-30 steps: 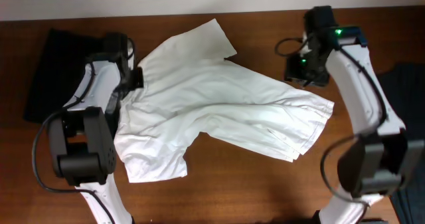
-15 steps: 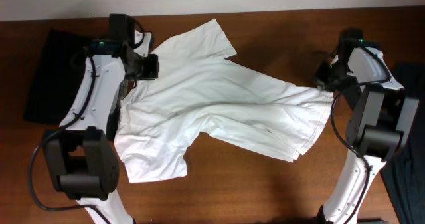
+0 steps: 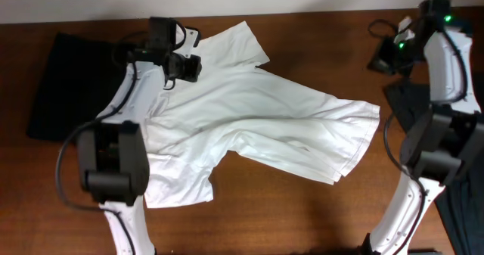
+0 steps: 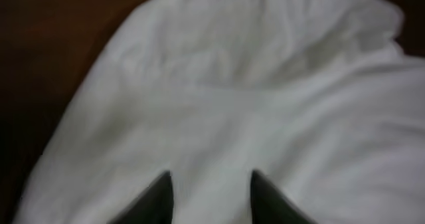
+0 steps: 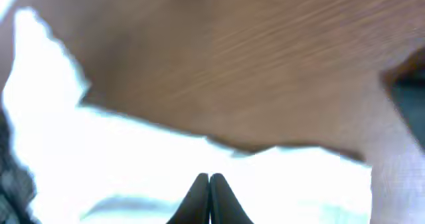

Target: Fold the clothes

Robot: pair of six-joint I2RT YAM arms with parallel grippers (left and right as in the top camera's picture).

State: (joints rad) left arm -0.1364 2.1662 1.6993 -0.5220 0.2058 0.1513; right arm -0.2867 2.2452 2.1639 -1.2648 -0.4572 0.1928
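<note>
While white T-shirt (image 3: 257, 126) lies spread on table (image 3: 302, 209) | left pincer (image 4: 211, 184) parted, empty | right pincer (image 5: 209, 179) closed, empty

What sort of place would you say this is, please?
Likely a robotics lab workbench: a left arm and right arm mounted at a wooden table, with a white T-shirt spread out and a black garment aside.

white T-shirt (image 3: 257, 126), black garment (image 3: 64, 81), brown table (image 3: 265, 221)

Gripper (image 4: 210, 184) agape over rumpled white T-shirt (image 4: 265, 84)
</note>
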